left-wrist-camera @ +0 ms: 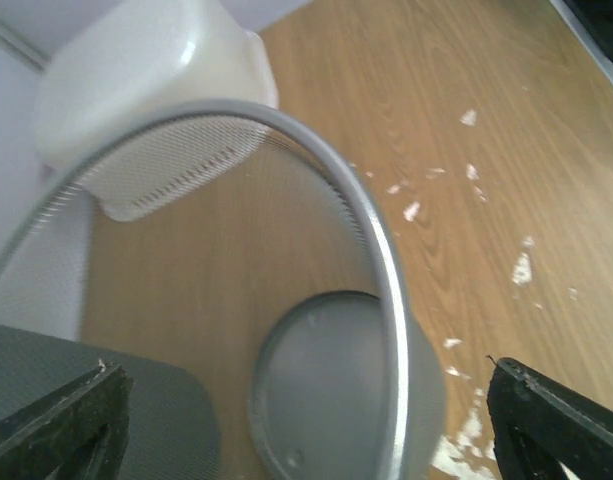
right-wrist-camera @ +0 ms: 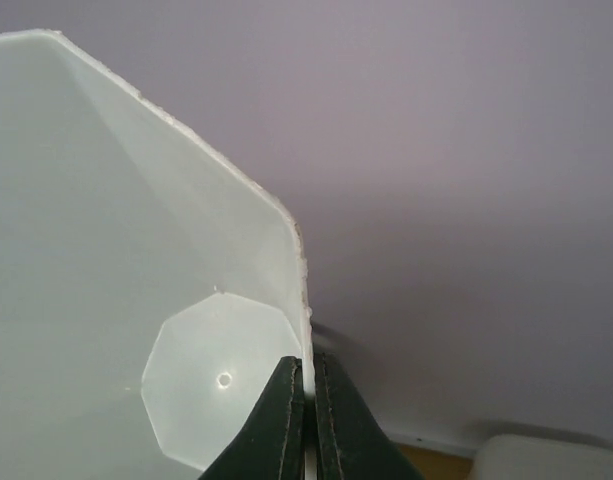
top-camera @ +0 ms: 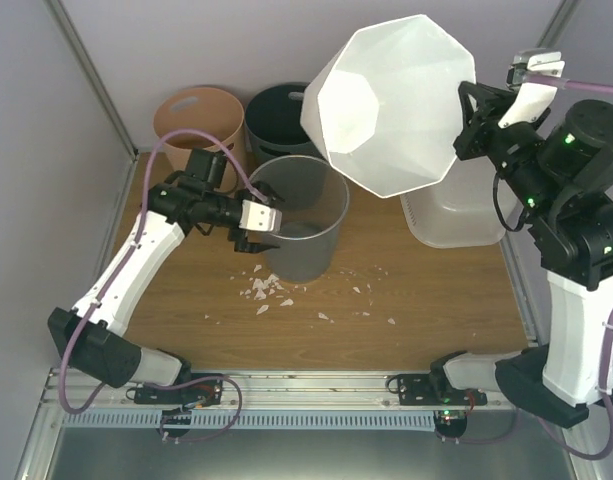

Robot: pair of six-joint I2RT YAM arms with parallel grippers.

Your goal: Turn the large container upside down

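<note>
A wide translucent-white tub lies upside down on the table at the back right. It also shows in the left wrist view (left-wrist-camera: 156, 70), and its corner in the right wrist view (right-wrist-camera: 546, 455). My right gripper (top-camera: 466, 120) (right-wrist-camera: 308, 400) is shut on the rim of the large container, a tall white faceted bin (top-camera: 386, 100) (right-wrist-camera: 106, 250). It holds the bin tipped in the air above and left of the tub. My left gripper (top-camera: 254, 232) (left-wrist-camera: 306, 430) is open, its jaws wide apart astride the near rim of the grey wire-mesh bin (top-camera: 306, 215) (left-wrist-camera: 386, 290).
A tan bucket (top-camera: 198, 120) and a dark bin (top-camera: 276, 115) stand at the back left. White paper scraps (top-camera: 276, 290) (left-wrist-camera: 521, 268) lie on the wooden table in front of the mesh bin. Grey walls close in the back and sides.
</note>
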